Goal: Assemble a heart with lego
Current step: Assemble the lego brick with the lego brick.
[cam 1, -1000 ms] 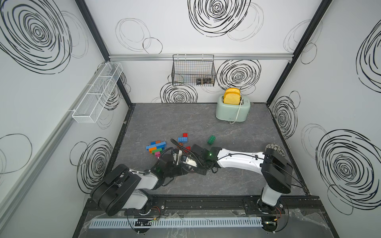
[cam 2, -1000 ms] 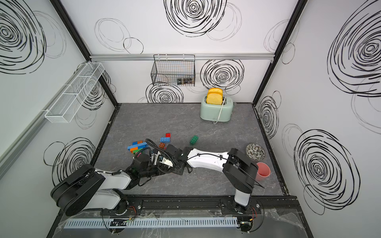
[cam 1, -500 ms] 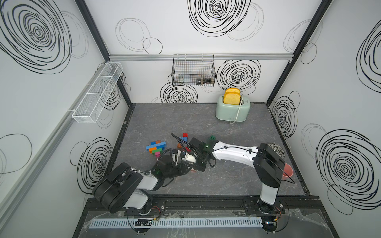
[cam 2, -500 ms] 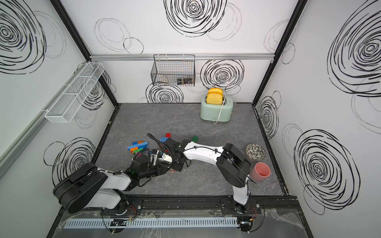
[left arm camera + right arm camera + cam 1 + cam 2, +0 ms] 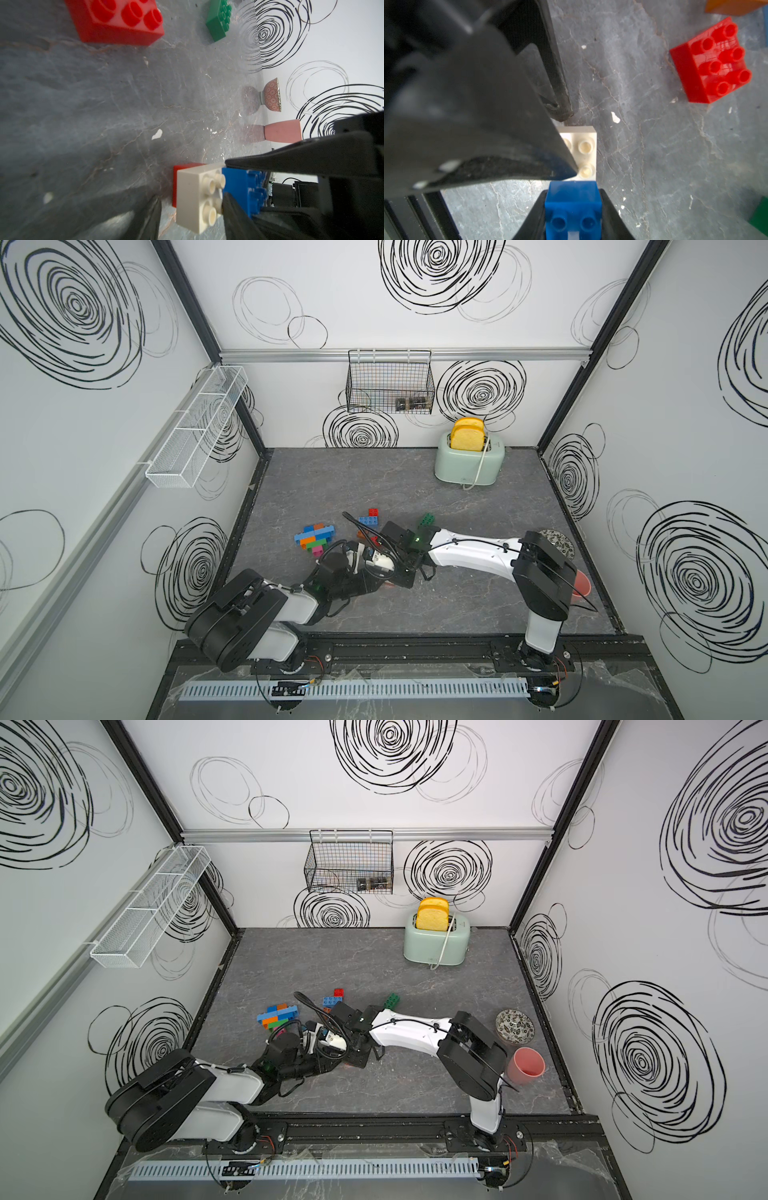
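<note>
Lego blue brick is clamped in the right end effector, touching the white brick. The left end effector straddles that white brick narrowly; whether it grips cannot be told. Farther off on the counter, a multicoloured cluster, red brick and green brick lie separate. The heart is judged far from complete.

In a top view, at four o'clock on the floor, the right arm hides part of the pink cup. The dark things in the wire basket at twelve o'clock are too small to tell. The right wrist view's edge cuts off the blue brick.
</note>
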Robot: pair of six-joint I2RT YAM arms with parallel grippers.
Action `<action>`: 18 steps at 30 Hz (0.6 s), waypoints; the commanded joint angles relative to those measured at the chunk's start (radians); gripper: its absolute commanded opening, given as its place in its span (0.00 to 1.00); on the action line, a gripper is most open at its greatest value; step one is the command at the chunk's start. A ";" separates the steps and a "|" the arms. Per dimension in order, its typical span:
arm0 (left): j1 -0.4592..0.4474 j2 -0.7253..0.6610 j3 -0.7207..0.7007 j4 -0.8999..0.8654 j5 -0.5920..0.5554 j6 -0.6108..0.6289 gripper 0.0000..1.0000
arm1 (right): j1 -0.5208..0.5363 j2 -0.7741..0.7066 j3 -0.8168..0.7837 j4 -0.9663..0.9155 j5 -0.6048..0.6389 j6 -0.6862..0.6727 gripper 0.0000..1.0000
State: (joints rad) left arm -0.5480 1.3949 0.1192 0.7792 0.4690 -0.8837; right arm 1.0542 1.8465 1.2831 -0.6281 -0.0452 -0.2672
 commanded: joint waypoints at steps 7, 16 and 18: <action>-0.006 -0.057 0.016 -0.167 -0.027 0.006 0.54 | 0.003 -0.024 0.002 -0.023 0.005 -0.006 0.42; -0.003 -0.064 0.010 -0.110 0.000 -0.030 0.57 | 0.004 -0.051 0.018 -0.042 -0.040 -0.010 0.50; 0.001 -0.069 0.014 -0.102 0.008 -0.038 0.57 | 0.004 -0.057 0.019 -0.045 -0.058 -0.013 0.51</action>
State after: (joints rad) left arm -0.5488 1.3373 0.1299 0.6823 0.4644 -0.8993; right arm 1.0561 1.8400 1.2831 -0.6361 -0.0654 -0.2676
